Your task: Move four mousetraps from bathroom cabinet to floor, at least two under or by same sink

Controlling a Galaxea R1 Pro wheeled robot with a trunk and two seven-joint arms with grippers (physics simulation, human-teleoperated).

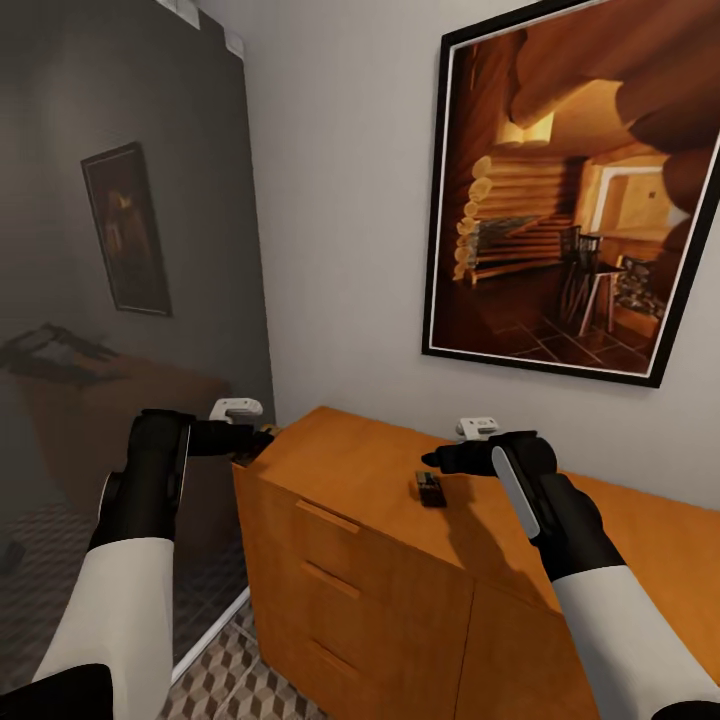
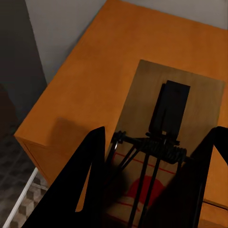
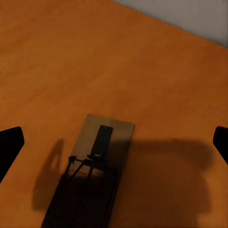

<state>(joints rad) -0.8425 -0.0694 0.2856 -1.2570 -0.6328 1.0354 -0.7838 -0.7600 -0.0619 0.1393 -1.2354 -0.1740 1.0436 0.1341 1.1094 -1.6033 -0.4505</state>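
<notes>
— Where are we standing?

— We face the orange-brown cabinet [image 1: 400, 560] against the pale wall, with a framed picture of a log cabin room [image 1: 575, 190] hung above it. To our left a dark glass panel [image 1: 120, 250] reflects the room, and a strip of the cube-patterned floor [image 1: 235, 680] shows at the foot of the cabinet.

— What is our left gripper [image 1: 262, 440] doing?

— It sits at the near left corner of the cabinet top. In the left wrist view our two black fingers [image 2: 85, 180] stand on either side of a mousetrap [image 2: 175, 109], its dark wire spring and red mark between them. The trap looks pinched between them, tilted over the cabinet top.

— And our right gripper [image 1: 432, 461]?

— It hovers over the cabinet top, just above a second mousetrap [image 1: 431, 489] that lies flat on the wood. In the right wrist view that trap [image 3: 102, 156] lies in the gripper's shadow, and our fingertips [image 3: 10, 142] sit at the far edges of the picture, spread wide and touching nothing.
</notes>
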